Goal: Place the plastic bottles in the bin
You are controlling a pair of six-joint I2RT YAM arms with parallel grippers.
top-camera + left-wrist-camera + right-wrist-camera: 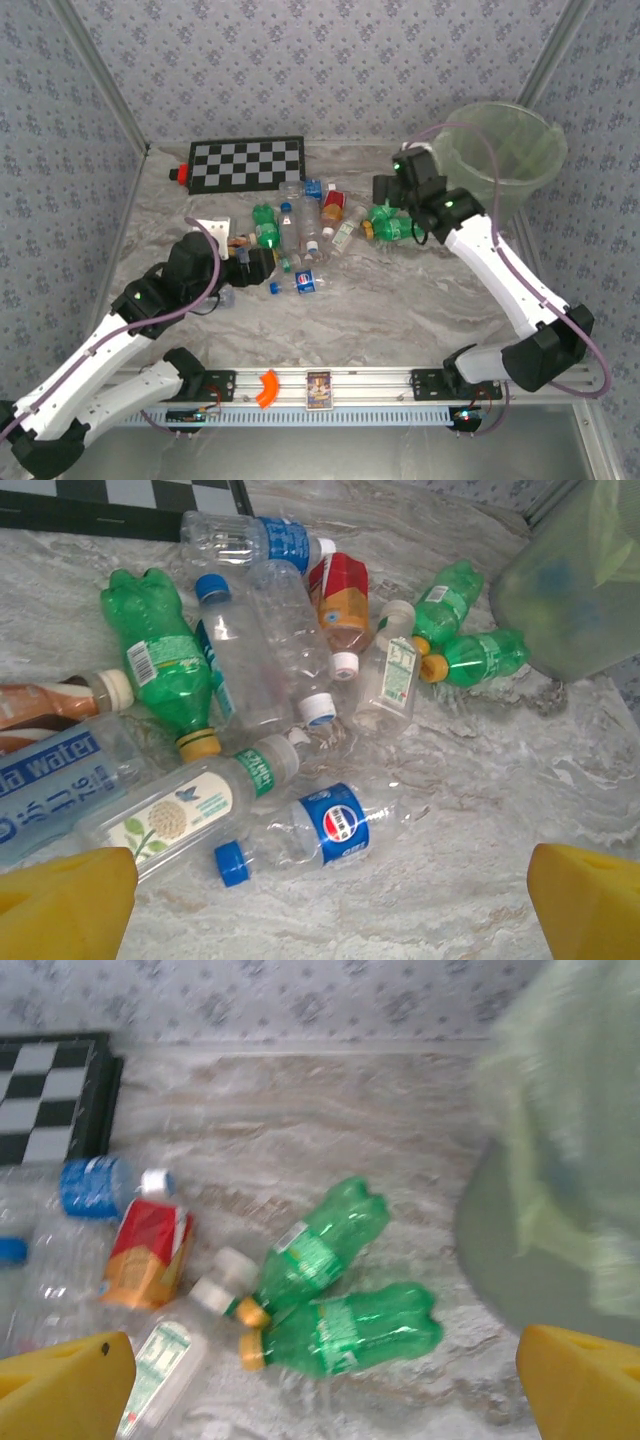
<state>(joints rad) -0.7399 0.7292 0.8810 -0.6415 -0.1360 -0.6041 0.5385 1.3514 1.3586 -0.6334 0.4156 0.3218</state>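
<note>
Top external: plastic bottles [300, 225] lie in a loose heap mid-table [400, 310], just in front of the checkerboard [245, 163]. Bin [505, 150] stands in the far right corner, apart from the heap; the nearest bottles are a green pair on the heap's right side.

Left wrist: left gripper [325, 905] at the heap's near-left side, yellow fingers [60, 905] spread wide, nothing between them. Clear bottle with blue label [320, 835] lies on its side just ahead, blue cap pointing left. More clear and green bottles are jumbled behind it.

Right wrist, blurred: right gripper [325, 1385] hangs between heap and bin, jaws wide apart, empty. Two green bottles [340, 1330] lie side by side ahead of it, touching, yellow caps pointing left. Orange-brown bottle [145, 1250] lies left of them, bin wall on the right.
</note>
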